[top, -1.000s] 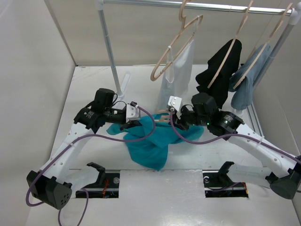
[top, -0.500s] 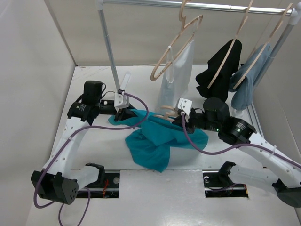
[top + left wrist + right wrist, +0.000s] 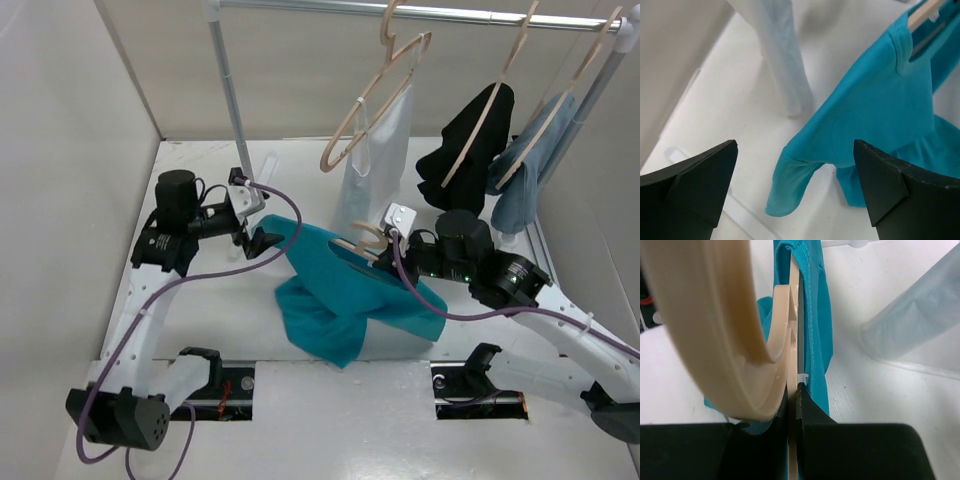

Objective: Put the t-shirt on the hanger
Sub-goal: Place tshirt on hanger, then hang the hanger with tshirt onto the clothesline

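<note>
t-shirt (image 3: 340, 295), teal, draped over hanger (image 3: 358, 243) at worktop (image 3: 200, 315) centre; right pincer (image 3: 792, 395) clenched on hanger; left pincer (image 3: 258, 238) spread wide, empty.

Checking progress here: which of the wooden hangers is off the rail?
The hanger in the right gripper, low over the table, teal t-shirt draped on it. The other three hang from the rail.

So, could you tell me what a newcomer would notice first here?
The teal t-shirt at centre, draped over the hanger that the right gripper is shut on. The left gripper stands open beside it. A black garment and a grey-blue cloth hang on the rail behind.
</note>
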Controlling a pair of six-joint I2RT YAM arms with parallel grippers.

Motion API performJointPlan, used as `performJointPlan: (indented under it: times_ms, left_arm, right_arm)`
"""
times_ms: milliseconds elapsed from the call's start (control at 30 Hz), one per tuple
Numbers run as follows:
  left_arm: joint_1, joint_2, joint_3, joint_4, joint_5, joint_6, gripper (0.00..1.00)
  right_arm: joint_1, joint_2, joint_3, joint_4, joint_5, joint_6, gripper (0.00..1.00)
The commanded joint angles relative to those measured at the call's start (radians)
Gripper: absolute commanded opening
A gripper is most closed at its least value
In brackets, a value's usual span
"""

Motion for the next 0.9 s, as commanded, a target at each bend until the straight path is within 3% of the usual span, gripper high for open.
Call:
performJointPlan:
  times_ms: [0, 100, 200, 233, 300, 400, 433, 467, 500, 567, 633, 767, 867]
  left_arm:
    - [0.0, -0.119, -0.029, 0.18, -0.08, -0.194, 1.0]
    - [0.0, -0.208, -0.052, 0.234, -0.2, -0.332, 1.0]
    - [0.0, -0.301, -0.081, 0.234, -0.234, -0.388, 1.0]
    - [0.0, -0.328, -0.095, 0.244, -0.275, -0.482, 1.0]
    - [0.0, -0.412, -0.138, 0.26, -0.332, -0.579, 1.0]
    - [0.0, -0.487, -0.149, 0.243, -0.372, -0.598, 0.99]
    - [0.0, -0.53, -0.149, 0.223, -0.393, -0.612, 0.95]
    - [0.0, -0.547, -0.149, 0.212, -0.453, -0.629, 0.79]
    - [0.0, -0.562, -0.134, 0.199, -0.479, -0.642, 0.71]
    - [0.0, -0.582, -0.115, 0.138, -0.515, -0.632, 0.64]
    - [0.0, -0.583, -0.088, 0.093, -0.527, -0.621, 0.67]
    - [0.0, -0.573, -0.061, 0.001, -0.538, -0.621, 0.85]
    - [0.011, -0.601, -0.052, -0.038, -0.526, -0.604, 0.87]
  right_arm:
    - [0.047, 0.009, 0.055, 0.143, 0.035, 0.102, 0.0]
    - [0.11, 0.073, 0.102, 0.165, 0.119, 0.135, 0.0]
    - [0.202, 0.165, 0.163, 0.165, 0.184, 0.164, 0.0]
    - [0.225, 0.188, 0.18, 0.165, 0.195, 0.164, 0.0]
    - [0.234, 0.242, 0.222, 0.165, 0.208, 0.196, 0.0]
    - [0.234, 0.277, 0.254, 0.194, 0.247, 0.227, 0.0]
    - [0.234, 0.288, 0.265, 0.203, 0.256, 0.236, 0.0]
    - [0.234, 0.299, 0.278, 0.203, 0.267, 0.236, 0.0]
    - [0.234, 0.311, 0.309, 0.212, 0.267, 0.245, 0.0]
    - [0.234, 0.351, 0.341, 0.228, 0.267, 0.245, 0.0]
    - [0.234, 0.383, 0.377, 0.257, 0.278, 0.274, 0.0]
    - [0.243, 0.421, 0.397, 0.355, 0.301, 0.309, 0.0]
    - [0.253, 0.47, 0.441, 0.401, 0.347, 0.332, 0.0]
